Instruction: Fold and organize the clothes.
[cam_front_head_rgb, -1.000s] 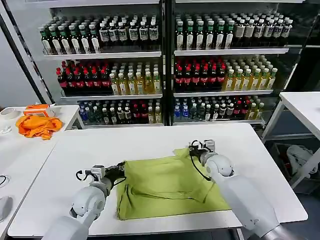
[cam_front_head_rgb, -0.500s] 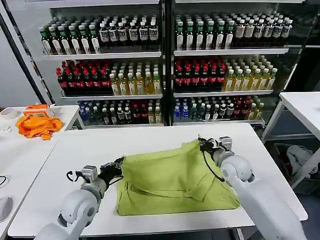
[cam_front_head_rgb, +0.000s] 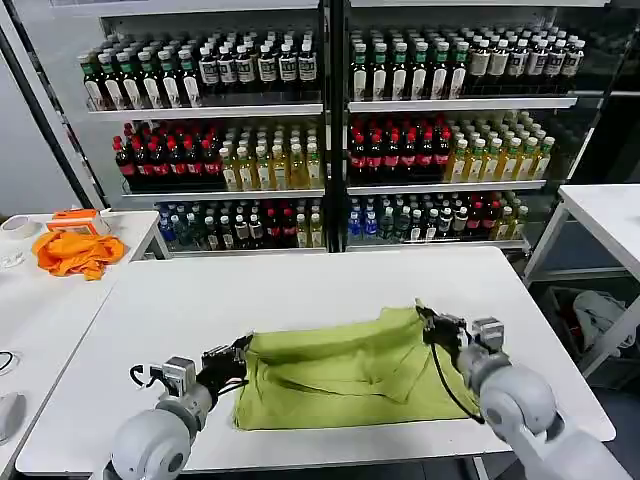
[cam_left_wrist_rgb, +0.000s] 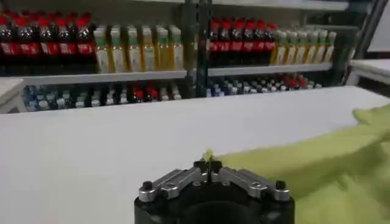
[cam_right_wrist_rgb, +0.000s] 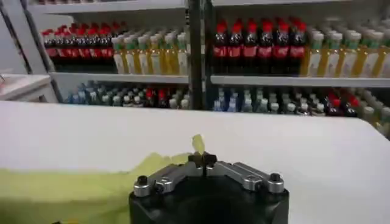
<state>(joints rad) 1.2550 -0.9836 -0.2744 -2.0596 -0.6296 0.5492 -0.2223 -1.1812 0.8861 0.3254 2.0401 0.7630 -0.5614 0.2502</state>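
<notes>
The clothes are one light yellow-green T-shirt (cam_front_head_rgb: 345, 370), lying folded over itself on the white table (cam_front_head_rgb: 300, 290) near its front edge. My left gripper (cam_front_head_rgb: 238, 352) is shut on the shirt's far-left corner. In the left wrist view the left gripper (cam_left_wrist_rgb: 208, 164) pinches a small tip of the shirt (cam_left_wrist_rgb: 317, 164), which trails away across the table. My right gripper (cam_front_head_rgb: 428, 322) is shut on the shirt's far-right corner. The right wrist view has the right gripper (cam_right_wrist_rgb: 202, 159) pinching a corner of the shirt (cam_right_wrist_rgb: 67, 192), a tip poking past the fingertips.
A side table (cam_front_head_rgb: 40, 300) on the left carries a bright orange cloth (cam_front_head_rgb: 75, 252). Shelves of bottles (cam_front_head_rgb: 330, 130) stand behind the table. Another white table (cam_front_head_rgb: 610, 215) is at the right. The far half of the work table is bare.
Both grippers have pulled the shirt's far edge toward the table's front, folding it shorter. The right gripper moved right and nearer; the left drew slightly nearer.
</notes>
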